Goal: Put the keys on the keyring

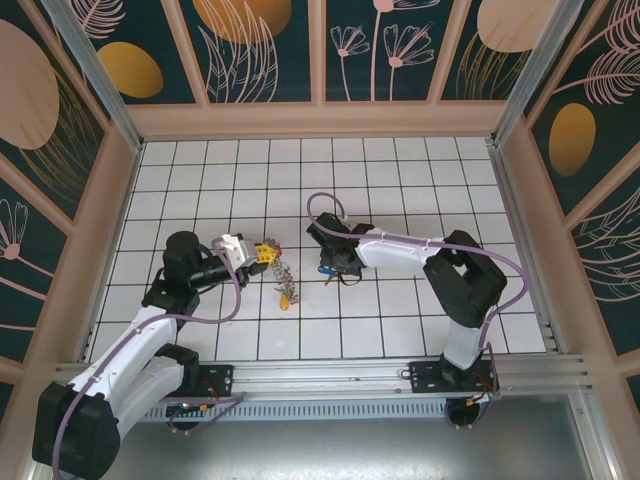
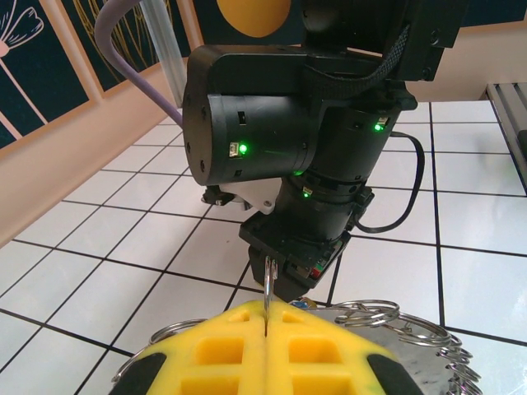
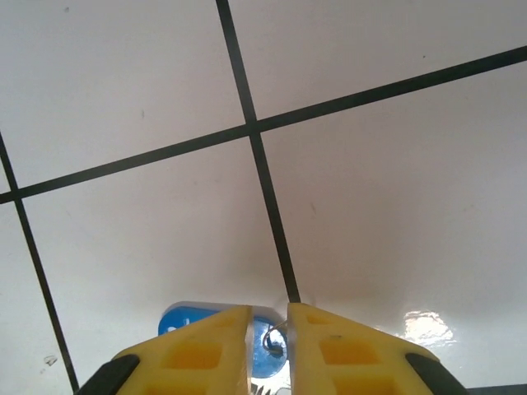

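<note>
My left gripper point(image 1: 265, 250) is shut on the keyring point(image 2: 268, 280), whose thin wire stands edge-on between the yellow fingers point(image 2: 222, 346). More loops of the keyring point(image 2: 387, 317) hang to the right, above the floor. In the top view the bunch point(image 1: 281, 275) trails down from the gripper, ending in a key with a yellow head point(image 1: 285, 300). My right gripper point(image 1: 333, 268) points down at the tiles, its jaws a narrow gap apart. A key with a blue head point(image 3: 183, 317) lies flat under that gripper point(image 3: 268, 317), a small wire loop showing in the gap.
The white tiled floor point(image 1: 420, 190) is walled in on three sides by patterned panels. The right arm's wrist point(image 2: 313, 164) stands close in front of my left gripper. A metal rail point(image 1: 330, 375) runs along the near edge.
</note>
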### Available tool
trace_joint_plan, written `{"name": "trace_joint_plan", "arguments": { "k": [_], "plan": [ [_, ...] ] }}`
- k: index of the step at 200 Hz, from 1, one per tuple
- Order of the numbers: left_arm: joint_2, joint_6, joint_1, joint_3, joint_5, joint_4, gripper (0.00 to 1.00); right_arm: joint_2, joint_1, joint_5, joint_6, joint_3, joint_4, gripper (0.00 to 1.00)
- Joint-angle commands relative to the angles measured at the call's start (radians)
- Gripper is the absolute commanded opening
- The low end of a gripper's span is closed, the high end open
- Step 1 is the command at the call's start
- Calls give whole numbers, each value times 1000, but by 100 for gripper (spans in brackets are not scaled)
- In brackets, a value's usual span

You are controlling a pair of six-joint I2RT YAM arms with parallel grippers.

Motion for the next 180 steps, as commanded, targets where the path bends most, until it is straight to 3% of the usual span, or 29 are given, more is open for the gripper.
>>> {"name": "trace_joint_plan", "arguments": {
  "k": [1,36,93,180],
  "plan": [
    [-7,1,-4,12,21,22,0,-20,-2,-12,8,-5,-23,22],
    [-30,2,-4,5,-8,25,0,-28,12,-18,18,4,-46,25],
    [-19,1,-4,10,1,21,0,78,54,74,110,129,-241,25],
    [-34,6,-4,13,-5,12,0,117,44,25,89,127,-219,27]
  ]
}}
